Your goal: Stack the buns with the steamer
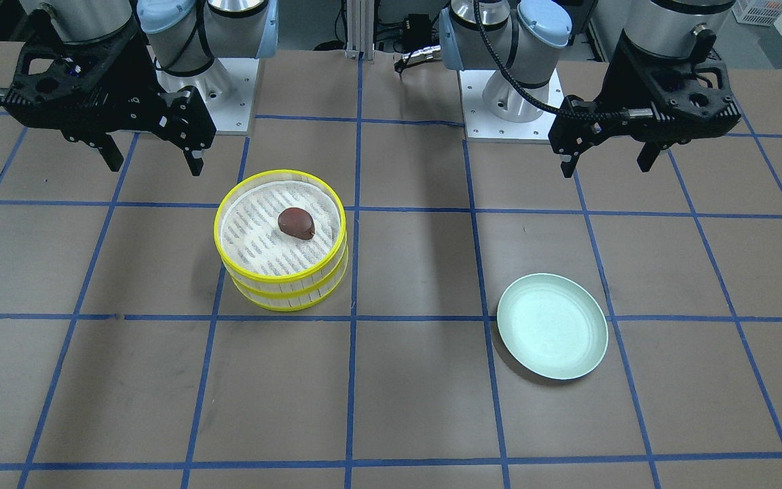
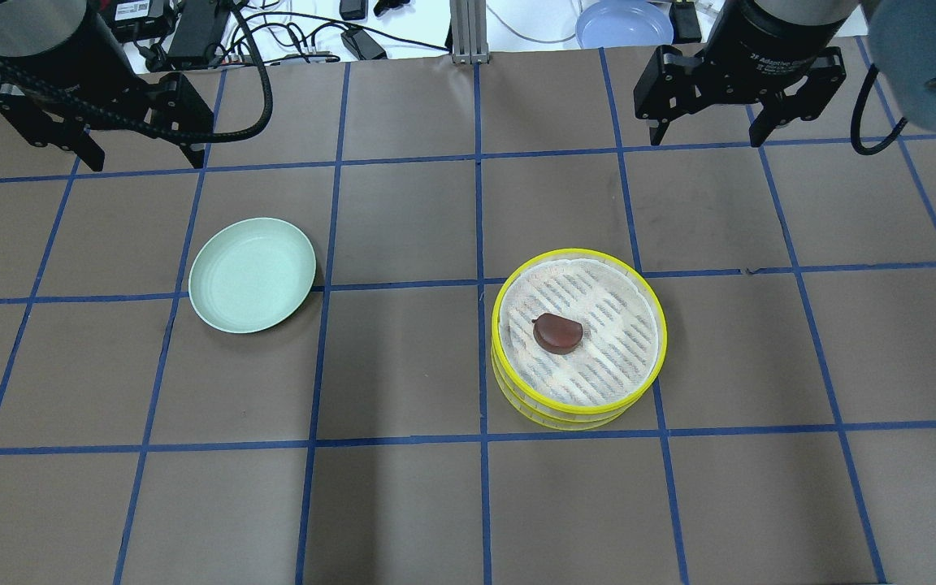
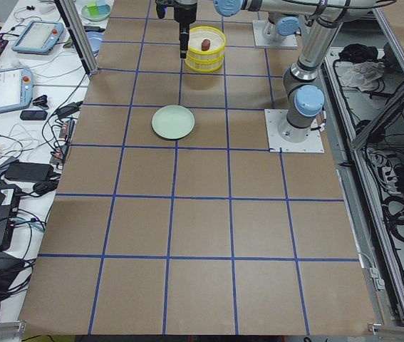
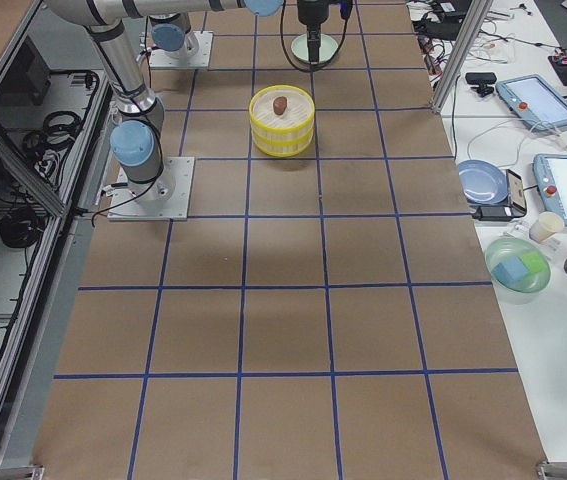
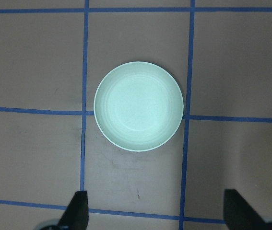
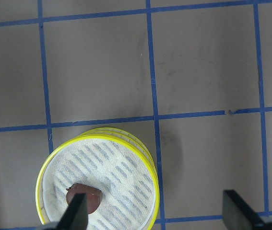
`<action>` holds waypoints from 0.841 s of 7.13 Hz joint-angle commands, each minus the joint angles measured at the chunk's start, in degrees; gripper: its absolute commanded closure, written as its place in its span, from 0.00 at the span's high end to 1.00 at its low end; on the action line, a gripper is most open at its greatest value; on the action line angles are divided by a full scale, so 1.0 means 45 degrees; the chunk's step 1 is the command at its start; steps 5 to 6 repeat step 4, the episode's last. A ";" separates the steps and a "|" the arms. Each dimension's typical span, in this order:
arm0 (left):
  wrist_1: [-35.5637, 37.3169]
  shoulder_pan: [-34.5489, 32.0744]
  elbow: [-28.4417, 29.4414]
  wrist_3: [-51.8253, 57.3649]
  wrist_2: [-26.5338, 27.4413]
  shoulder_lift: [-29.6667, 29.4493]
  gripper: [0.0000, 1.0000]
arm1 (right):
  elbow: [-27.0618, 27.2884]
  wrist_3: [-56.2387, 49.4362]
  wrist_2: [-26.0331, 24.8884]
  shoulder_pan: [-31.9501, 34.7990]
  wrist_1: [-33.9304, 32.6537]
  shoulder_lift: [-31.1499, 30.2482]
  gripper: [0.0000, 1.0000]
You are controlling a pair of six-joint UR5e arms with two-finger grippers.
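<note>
Holding one reddish-brown rounded bun (image 1: 296, 223), two stacked yellow-rimmed steamer trays (image 1: 282, 288) sit near the wide-spread right gripper (image 1: 155, 165) (left gripper (image 1: 605, 168) likewise).

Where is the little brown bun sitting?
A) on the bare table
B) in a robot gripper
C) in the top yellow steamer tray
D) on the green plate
C: the reddish-brown bun lies on the slatted base of the top steamer tray, well away from the mint-green plate.
</note>
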 commanded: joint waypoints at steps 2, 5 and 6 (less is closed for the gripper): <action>-0.0170 -0.0056 -0.0067 -0.0018 -0.0418 0.0027 1.00 | 0.0000 0.0000 -0.0004 0.0000 0.0015 0.0020 1.00; -0.0170 -0.0036 -0.0087 0.0001 -0.0362 0.0027 1.00 | 0.0000 0.0000 -0.0024 0.0000 0.0034 0.0020 1.00; -0.0170 -0.0036 -0.0087 0.0001 -0.0362 0.0027 1.00 | 0.0000 0.0000 -0.0024 0.0000 0.0034 0.0020 1.00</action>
